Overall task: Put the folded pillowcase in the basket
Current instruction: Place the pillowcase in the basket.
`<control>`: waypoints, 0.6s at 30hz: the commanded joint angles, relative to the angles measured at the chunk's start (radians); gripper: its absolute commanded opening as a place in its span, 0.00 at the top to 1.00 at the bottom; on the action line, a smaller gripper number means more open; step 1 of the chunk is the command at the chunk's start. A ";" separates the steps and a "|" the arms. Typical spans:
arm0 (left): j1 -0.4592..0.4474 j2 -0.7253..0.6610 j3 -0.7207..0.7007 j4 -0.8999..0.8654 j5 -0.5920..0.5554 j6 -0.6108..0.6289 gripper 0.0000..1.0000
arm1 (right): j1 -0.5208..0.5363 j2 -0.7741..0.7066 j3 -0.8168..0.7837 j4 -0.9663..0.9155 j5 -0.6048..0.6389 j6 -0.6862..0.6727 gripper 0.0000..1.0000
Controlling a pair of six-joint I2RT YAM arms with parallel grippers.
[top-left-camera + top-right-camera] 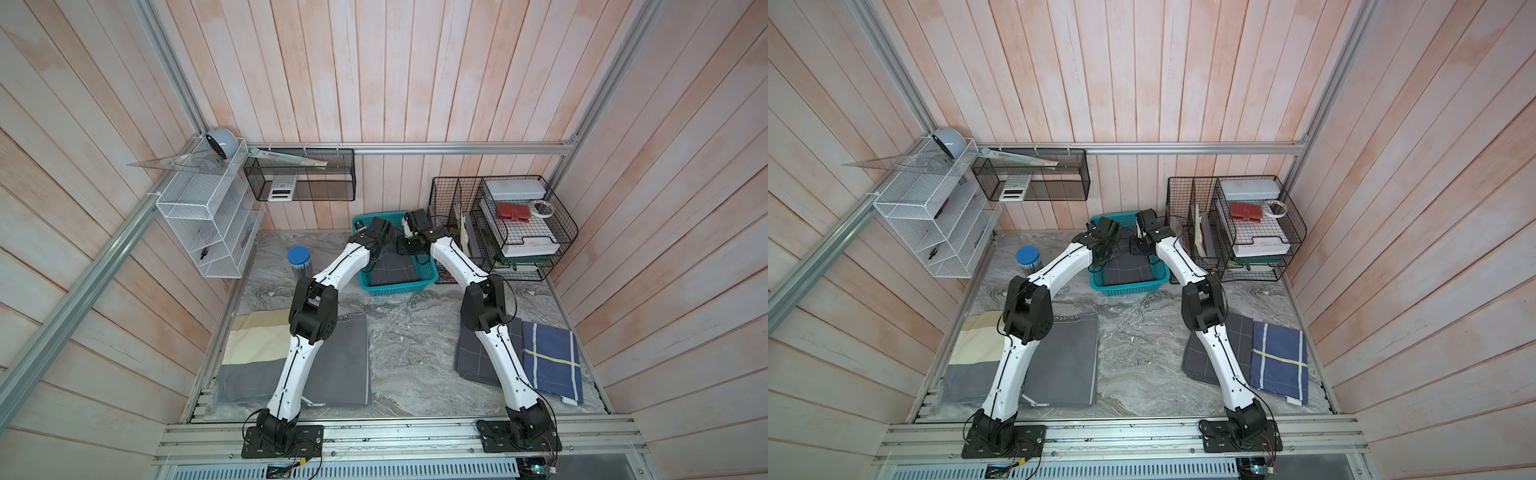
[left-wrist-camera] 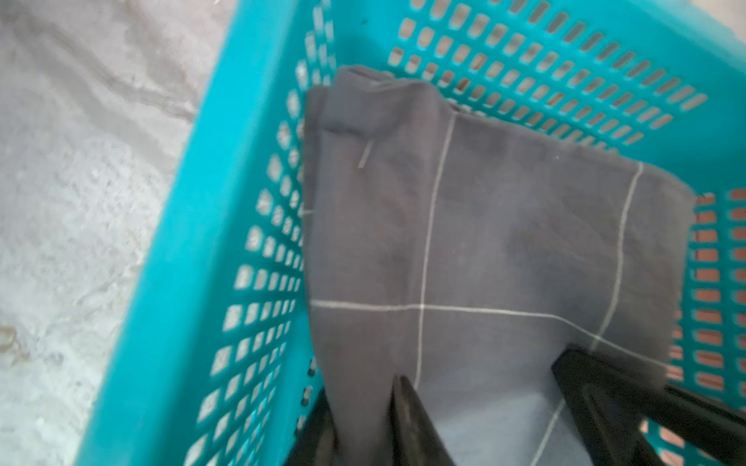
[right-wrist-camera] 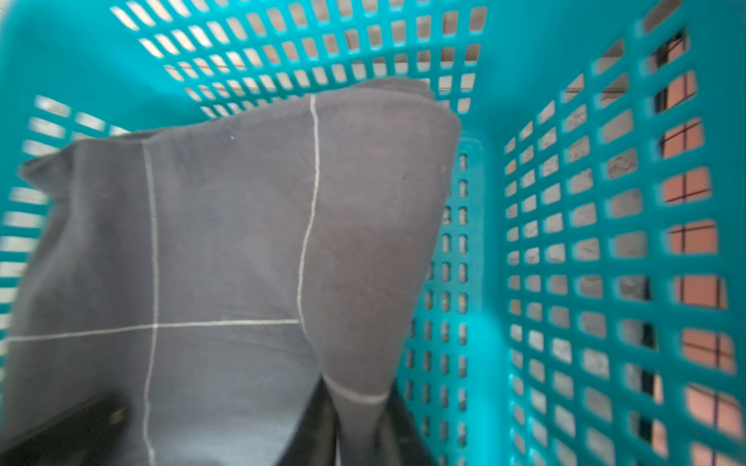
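Left tool (image 2: 359,407), right tool (image 3: 357,415) letting go of pillowcase (image 2: 484,242)

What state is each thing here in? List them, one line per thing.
basket: upright on the table, pillowcase inside.
pillowcase: folded, in the basket.
left gripper: letting go of the pillowcase's edge.
right gripper: letting go of the pillowcase's edge.
blue-capped container: upright, cap on.

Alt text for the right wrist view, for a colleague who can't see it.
A folded dark grey pillowcase with thin white grid lines sits inside the teal lattice basket, filling much of the view. The right gripper shows only as black fingers at the frame's edge, against the cloth.
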 commanded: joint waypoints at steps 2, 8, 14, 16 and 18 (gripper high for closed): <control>0.004 -0.021 -0.005 -0.051 -0.053 0.003 0.55 | -0.020 0.006 0.040 -0.019 0.040 -0.013 0.63; -0.010 -0.086 -0.008 -0.057 -0.060 0.018 0.46 | -0.019 -0.072 0.039 -0.029 0.048 -0.019 0.44; -0.021 -0.235 -0.135 0.005 -0.049 0.030 0.42 | -0.004 -0.177 0.007 -0.086 0.045 -0.033 0.39; -0.023 -0.322 -0.222 0.048 -0.038 0.041 0.37 | 0.004 -0.250 -0.050 -0.115 0.053 -0.028 0.38; -0.024 -0.430 -0.339 0.103 -0.027 0.059 0.33 | 0.008 -0.349 -0.149 -0.126 0.055 -0.033 0.38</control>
